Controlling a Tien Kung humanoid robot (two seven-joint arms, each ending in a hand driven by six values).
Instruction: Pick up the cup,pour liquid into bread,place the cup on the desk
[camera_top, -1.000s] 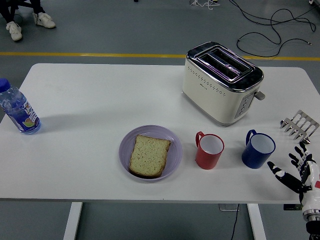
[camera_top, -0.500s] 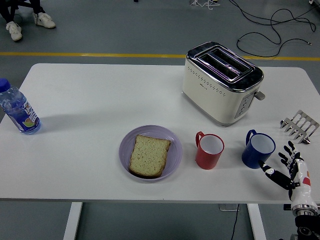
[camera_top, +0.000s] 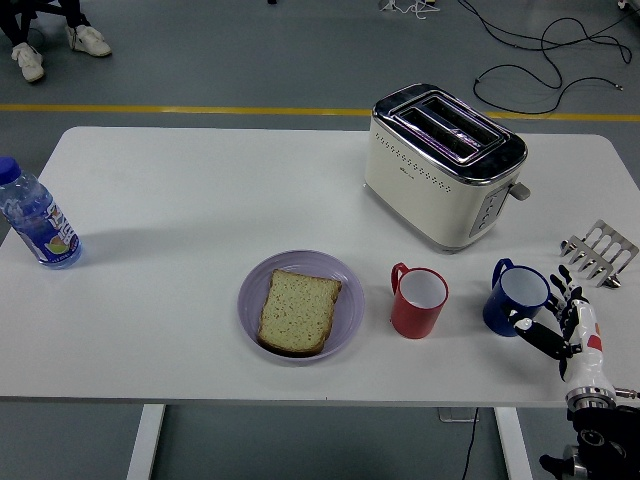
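Blue cup (camera_top: 517, 298) sits upright on the white table (camera_top: 180, 200), right-front area, handle pointing up-left, white inside, glossy blue outside, contents can't be seen. Right hand (camera_top: 563, 312) comes in from the lower right corner, fingers spread wide and holding nothing, thumb tip just at the cup's right lower side; can't tell if it actually touches. Red cup (camera_top: 417, 300) just left of the blue one, same shape, handle on the left, white inside. Further left a lavender plate (camera_top: 345, 310) with one slice of bread (camera_top: 298, 311) lying flat on it, crust darker at the bottom edge. Cream and chrome two-slot toaster (camera_top: 444, 165) behind the cups. Metal toast rack (camera_top: 600, 252) at the right edge, just beyond the hand. Blue-capped plastic bottle (camera_top: 35, 218) standing at the far left edge. Black cables (camera_top: 545, 50) on the floor beyond the table.
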